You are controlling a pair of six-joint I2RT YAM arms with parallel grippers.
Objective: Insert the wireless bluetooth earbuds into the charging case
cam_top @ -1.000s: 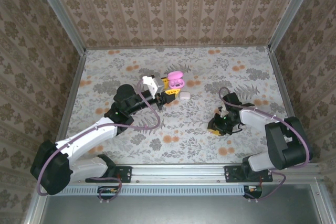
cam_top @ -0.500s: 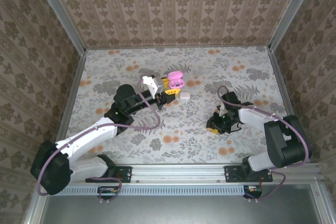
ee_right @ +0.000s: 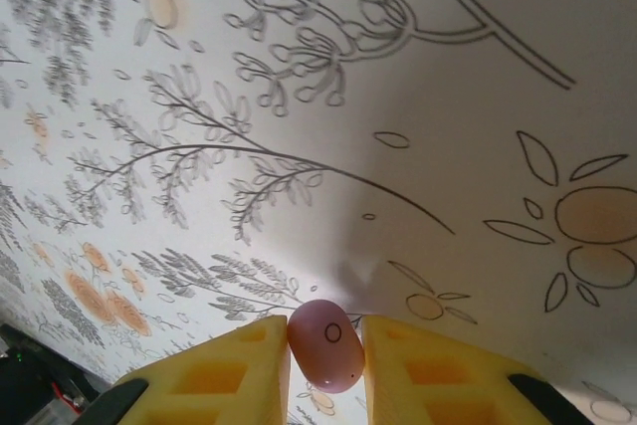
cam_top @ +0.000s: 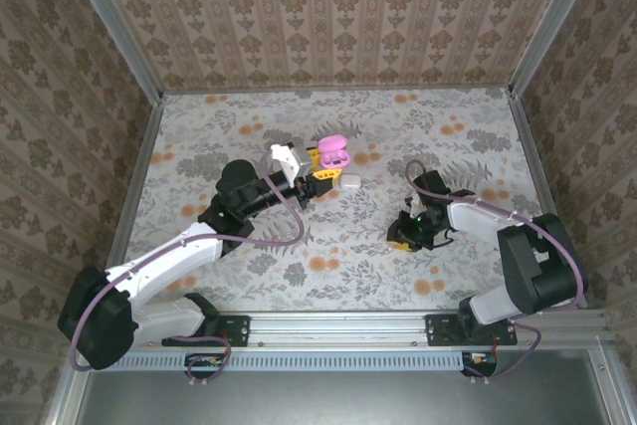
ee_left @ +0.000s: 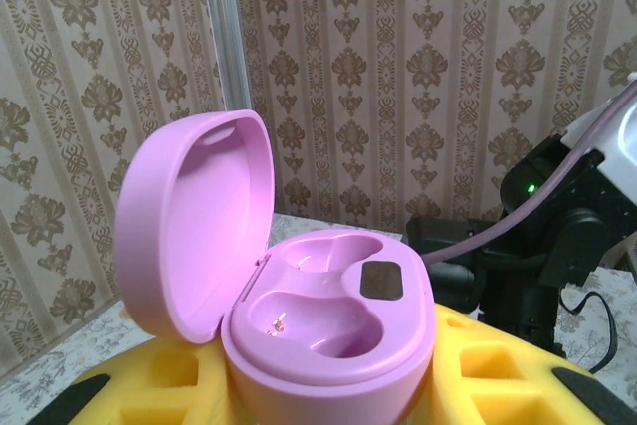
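Observation:
A pink charging case [ee_left: 333, 340] stands with its lid [ee_left: 194, 221] flipped up to the left, and both moulded wells are bare. My left gripper [ee_left: 328, 390] is shut on the case's base between yellow fingers [ee_left: 493, 370]. In the top view the case [cam_top: 331, 151] and left gripper [cam_top: 321, 168] are at mid-table. A small pink earbud [ee_right: 326, 343] is pinched between the yellow fingers [ee_right: 234, 365] of my right gripper [ee_right: 326, 353], just above the floral table cover. From above, the right gripper [cam_top: 402, 234] is low over the table, right of centre.
A small white rounded piece [cam_top: 350, 182] lies on the floral table [cam_top: 299, 246] just right of the left gripper. Patterned walls with metal posts [cam_top: 532, 37] enclose three sides. The right arm's black wrist [ee_left: 528, 276] shows behind the case.
My right gripper has shifted slightly left across the table and its fingers have drawn a little closer on the earbud. The left arm and the case have not moved.

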